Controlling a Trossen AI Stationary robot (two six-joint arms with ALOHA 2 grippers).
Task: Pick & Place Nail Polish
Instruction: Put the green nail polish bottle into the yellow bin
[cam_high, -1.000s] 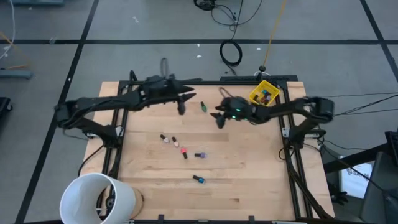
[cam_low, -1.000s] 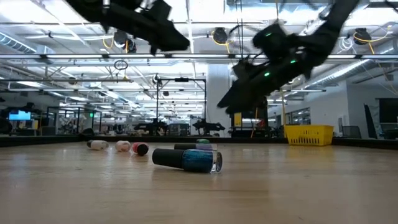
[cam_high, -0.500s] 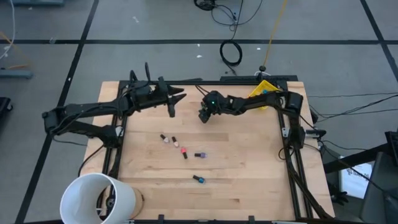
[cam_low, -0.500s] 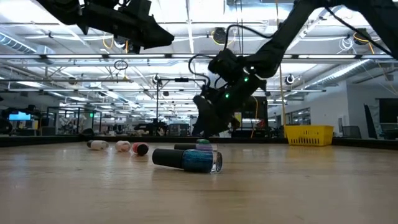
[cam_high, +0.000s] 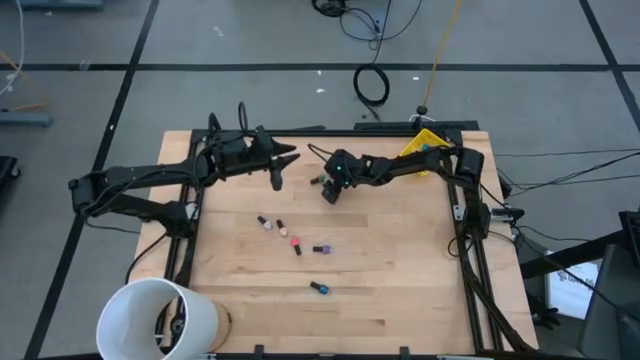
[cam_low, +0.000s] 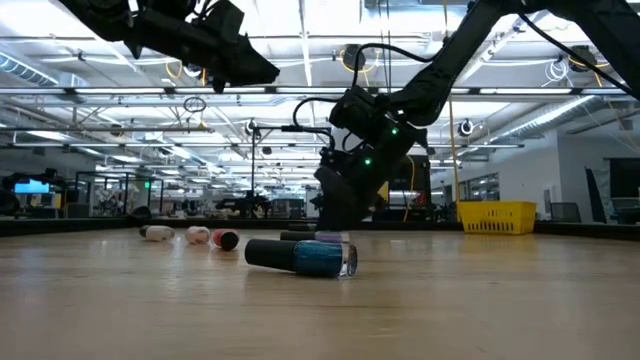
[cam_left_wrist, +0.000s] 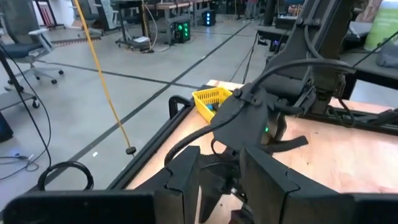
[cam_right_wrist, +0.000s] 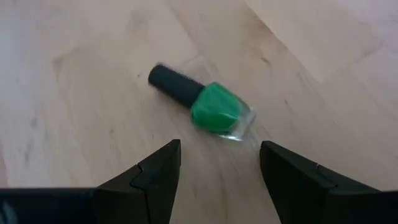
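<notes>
Right wrist view: unlabelled green nail polish bottle (cam_right_wrist: 205, 104) beyond open right tool (cam_right_wrist: 219, 168).

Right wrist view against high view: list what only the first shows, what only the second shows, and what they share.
Only the right wrist view clearly shows the green nail polish bottle lying on its side, dark cap clear, between the right gripper's open fingers. Only the high view shows the white bucket, yellow bin, left gripper and five other bottles. Both show the wooden table and at least part of the green bottle.

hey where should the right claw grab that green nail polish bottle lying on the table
Grip the green bottle across its square glass body, coming straight down from above. It lies flat on the table, and the open right claw is wide enough to straddle it; the thin cap would likely slip.
</notes>
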